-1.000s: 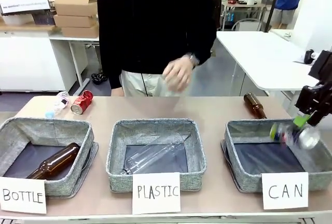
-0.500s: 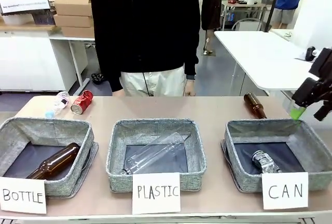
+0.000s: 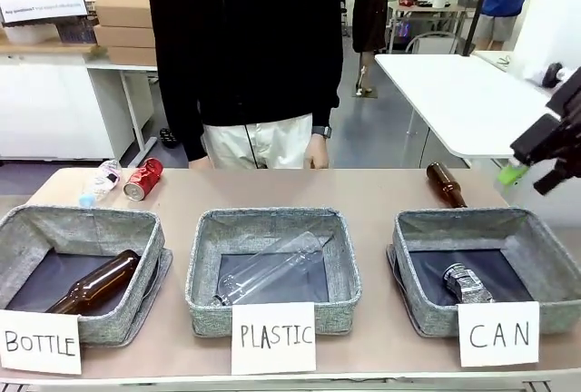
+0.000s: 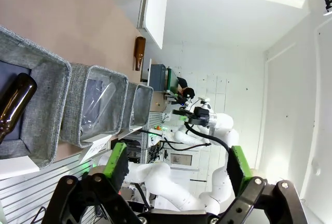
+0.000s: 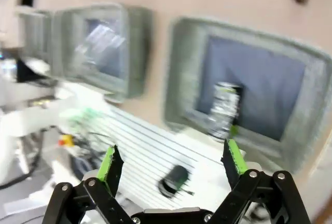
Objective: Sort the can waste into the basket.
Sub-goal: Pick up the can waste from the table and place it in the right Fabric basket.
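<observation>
A dented silver-grey can (image 3: 466, 285) lies on the dark lining of the grey basket (image 3: 458, 220) signed "CAN" at the front right. My right gripper (image 3: 534, 177) hangs open and empty above the basket's far right corner. From the blurred right wrist view, the open right gripper (image 5: 172, 161) looks down on the same can (image 5: 224, 107) inside the basket (image 5: 249, 33). A shiny red can (image 3: 142, 179) lies on its side at the table's far left. My left gripper (image 4: 179, 167) is open, with nothing between its green-padded fingers (image 4: 118, 162).
The "PLASTIC" basket (image 3: 272, 221) holds a clear bottle, and the "BOTTLE" basket (image 3: 82, 224) holds a brown one. A crushed clear bottle (image 3: 100, 183) lies beside the red can. Another brown bottle (image 3: 446, 183) rests behind the "CAN" basket. A person in black (image 3: 245, 56) stands at the far edge.
The silver can left my right gripper and dropped into the "CAN" basket. The right gripper then rose and shifted slightly to the left. The person's hand went down to their side.
</observation>
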You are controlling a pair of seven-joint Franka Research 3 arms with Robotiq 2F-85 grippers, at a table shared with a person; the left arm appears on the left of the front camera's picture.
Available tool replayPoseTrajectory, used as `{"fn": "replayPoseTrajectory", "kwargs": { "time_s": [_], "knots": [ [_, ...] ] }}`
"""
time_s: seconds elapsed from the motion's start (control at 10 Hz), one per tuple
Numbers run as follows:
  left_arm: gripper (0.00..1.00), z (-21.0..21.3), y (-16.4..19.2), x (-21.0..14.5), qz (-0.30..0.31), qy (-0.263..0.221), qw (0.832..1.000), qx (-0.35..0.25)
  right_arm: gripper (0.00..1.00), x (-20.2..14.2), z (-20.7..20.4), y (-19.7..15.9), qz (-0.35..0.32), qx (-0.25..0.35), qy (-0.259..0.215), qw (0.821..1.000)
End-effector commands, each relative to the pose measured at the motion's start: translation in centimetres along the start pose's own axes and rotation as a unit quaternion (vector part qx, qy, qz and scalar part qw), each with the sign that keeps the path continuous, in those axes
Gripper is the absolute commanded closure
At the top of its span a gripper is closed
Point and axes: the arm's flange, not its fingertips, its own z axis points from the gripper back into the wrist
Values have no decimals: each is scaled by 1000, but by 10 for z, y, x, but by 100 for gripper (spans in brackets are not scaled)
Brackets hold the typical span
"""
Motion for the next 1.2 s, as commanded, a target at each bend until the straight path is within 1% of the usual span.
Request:
{"fn": "replayPoseTrajectory", "kwargs": {
  "time_s": [0.0, 0.1, 0.2, 0.3, 0.4, 0.5, 1.1],
  "knots": [
    [0, 1, 0, -2, -9, 3, 1000, -2, 0, -9, 34, 10, 49, 408, -100, 906],
    [0, 1, 0, -2, -9, 3, 1000, -2, 0, -12, 39, 3, 86, 458, -110, 878],
    [0, 1, 0, -2, -9, 3, 1000, -2, 0, -12, 42, -5, 82, 498, -137, 852],
    [0, 1, 0, -2, -9, 3, 1000, -2, 0, -8, 40, -7, 99, 496, -158, 848],
    [0, 1, 0, -2, -9, 3, 1000, -2, 0, 11, 32, -1, 16, 435, -168, 884],
    [0, 1, 0, -2, -9, 3, 1000, -2, 0, -13, 59, 5, 35, 300, -131, 944],
    [0, 1, 0, -2, -9, 3, 1000, -2, 0, -13, 59, 5, 35, 300, -131, 944]
  ]
}}
